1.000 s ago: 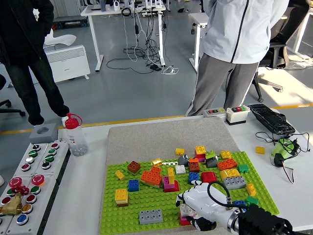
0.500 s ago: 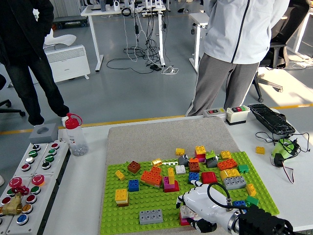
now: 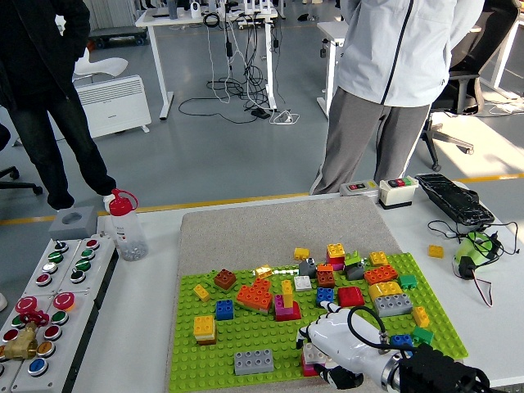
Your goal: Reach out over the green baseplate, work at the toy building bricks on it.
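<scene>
The green baseplate point(image 3: 246, 327) lies on a grey mat and carries several coloured bricks. My right hand point(image 3: 337, 345), white with a black forearm, reaches in from the lower right over the plate's near right part. Its fingers are curled down on a small stack of bricks point(image 3: 311, 358), white over red, at the plate's near edge. A grey long brick point(image 3: 252, 361) lies to its left. An orange cluster point(image 3: 255, 295) and a magenta and yellow stack point(image 3: 286, 304) stand in the middle. My left arm is out of view.
A button panel point(image 3: 45, 303) sits at the left edge, with a red-capped bottle point(image 3: 126, 225) behind it. A yellow brick point(image 3: 435, 251), a green device with cables point(image 3: 472, 250) and a black keyboard point(image 3: 453, 197) lie at the right. Two people stand beyond the table.
My right hand has sunk slightly toward the near edge, still on the small stack. The baseplate with its bricks has slid very slightly to the right, and the person in the light jacket has shifted slightly left.
</scene>
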Robot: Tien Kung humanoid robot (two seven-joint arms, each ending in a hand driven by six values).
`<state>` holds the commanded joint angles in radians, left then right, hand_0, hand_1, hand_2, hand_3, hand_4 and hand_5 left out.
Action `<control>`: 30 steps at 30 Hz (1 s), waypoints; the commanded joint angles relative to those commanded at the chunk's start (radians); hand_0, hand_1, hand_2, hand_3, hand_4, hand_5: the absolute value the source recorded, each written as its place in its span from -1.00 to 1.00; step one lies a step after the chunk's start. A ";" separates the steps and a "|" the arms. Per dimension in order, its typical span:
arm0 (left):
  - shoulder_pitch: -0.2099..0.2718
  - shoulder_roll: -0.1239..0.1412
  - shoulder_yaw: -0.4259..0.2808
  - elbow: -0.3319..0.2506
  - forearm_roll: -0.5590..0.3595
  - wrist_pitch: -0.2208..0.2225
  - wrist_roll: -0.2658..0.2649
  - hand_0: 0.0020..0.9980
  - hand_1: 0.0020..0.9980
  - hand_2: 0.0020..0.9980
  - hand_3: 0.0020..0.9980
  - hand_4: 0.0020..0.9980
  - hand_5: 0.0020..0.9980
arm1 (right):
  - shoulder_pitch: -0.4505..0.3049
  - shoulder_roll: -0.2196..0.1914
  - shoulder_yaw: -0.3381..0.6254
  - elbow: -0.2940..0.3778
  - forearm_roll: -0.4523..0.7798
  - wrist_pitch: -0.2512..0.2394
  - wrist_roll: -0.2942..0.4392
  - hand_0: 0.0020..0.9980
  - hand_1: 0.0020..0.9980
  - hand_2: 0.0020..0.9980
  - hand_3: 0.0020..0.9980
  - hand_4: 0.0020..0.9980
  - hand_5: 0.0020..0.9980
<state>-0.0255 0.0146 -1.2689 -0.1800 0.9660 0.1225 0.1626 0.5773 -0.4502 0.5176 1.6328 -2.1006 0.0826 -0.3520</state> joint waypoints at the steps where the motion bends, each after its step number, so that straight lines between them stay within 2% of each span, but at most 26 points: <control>1: 0.000 0.000 0.000 0.000 0.001 0.000 0.000 0.47 0.57 0.64 0.34 -0.04 1.00 | 0.000 0.000 -0.001 -0.001 0.001 0.000 0.000 1.00 0.45 0.14 0.22 0.13 -1.00; 30: -0.001 0.001 0.004 0.000 -0.005 -0.001 -0.001 0.46 0.57 0.64 0.34 -0.04 1.00 | 0.001 0.002 -0.002 -0.006 0.003 0.009 0.002 1.00 0.46 0.18 0.25 0.15 -0.95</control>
<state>-0.0260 0.0152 -1.2653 -0.1800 0.9608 0.1218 0.1617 0.5784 -0.4486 0.5161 1.6271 -2.0977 0.0917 -0.3500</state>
